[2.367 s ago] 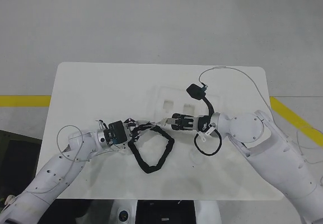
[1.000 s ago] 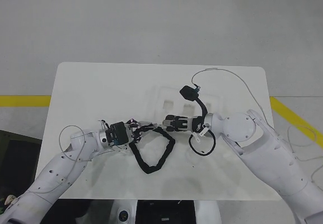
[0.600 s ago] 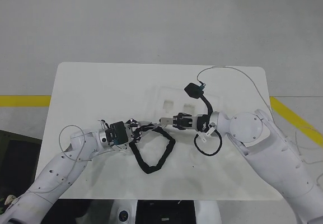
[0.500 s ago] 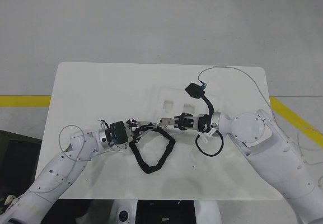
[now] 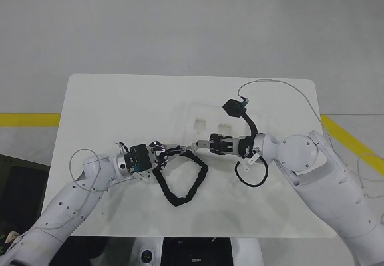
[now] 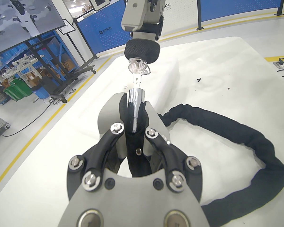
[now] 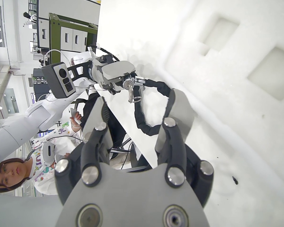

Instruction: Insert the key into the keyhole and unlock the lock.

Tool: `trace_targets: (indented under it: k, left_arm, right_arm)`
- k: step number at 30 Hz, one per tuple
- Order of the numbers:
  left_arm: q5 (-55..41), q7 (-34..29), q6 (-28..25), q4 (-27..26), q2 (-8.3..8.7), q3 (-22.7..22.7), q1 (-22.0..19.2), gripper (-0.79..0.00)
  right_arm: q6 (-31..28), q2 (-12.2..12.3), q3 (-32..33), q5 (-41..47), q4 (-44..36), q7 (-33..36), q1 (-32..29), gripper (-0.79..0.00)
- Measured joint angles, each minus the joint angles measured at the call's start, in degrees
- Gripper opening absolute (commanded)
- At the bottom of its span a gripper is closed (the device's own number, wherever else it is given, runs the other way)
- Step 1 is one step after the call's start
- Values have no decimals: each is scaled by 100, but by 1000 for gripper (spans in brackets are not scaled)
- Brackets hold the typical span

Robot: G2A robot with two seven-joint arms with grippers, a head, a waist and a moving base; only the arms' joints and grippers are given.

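Two grippers meet nose to nose near the middle of the white table [image 5: 112, 106], and you should read them differently. Your left gripper [image 6: 132, 106], coming in from 9 o'clock, is clamped narrow on the bright silver cylinder of the lock [image 6: 136, 95]. It holds the keyhole end toward 3 o'clock, which gives the other arm a straight line in. The lock's chain in its black fabric sleeve [image 6: 227, 122] trails from the cylinder and hangs in a loop above the table toward 5 o'clock, so I judge it puts some drag on the cylinder. The small silver key with the patterned head [image 6: 138, 68] has its blade tip in the keyhole. A stretch of bare blade shows between head and cylinder, so I judge it only partly seated. A thin wire ring [image 7: 137, 99] dangles from the key's head. Your right gripper [image 7: 138, 98], reaching from 3 o'clock, stands wide, with its fingers spread either side of the key's line and not closed on it. One black textured pad [image 6: 142, 50] sits right behind the key head, though I can't tell whether it touches. That placing looks suited to pushing the key home, or to taking a fresh grip on the head for the turn. A white foam tray with square recesses [image 5: 186, 112] lies toward 12 o'clock of the grippers, out of the way.
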Motion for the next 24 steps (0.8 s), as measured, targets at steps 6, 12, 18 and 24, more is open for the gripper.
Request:
trace_targets:
  k: [6,12,18,24]
  left_arm:
    - [25,11,-22,-3,-8,-14,6,-785]
    - [32,14,-27,-6,-20,-26,13,-785]
    - [51,26,-41,-10,-30,-33,18,-785]
    - [72,35,-57,-9,-39,-39,19,-785]
  right_arm:
    - [-3,-15,-11,-35,0,26,5,-785]
    - [-20,-50,-94,-42,81,32,43,-785]
    - [-21,-83,-147,-26,131,35,88,-785]
    - [-10,-110,-183,-32,148,44,123,-785]
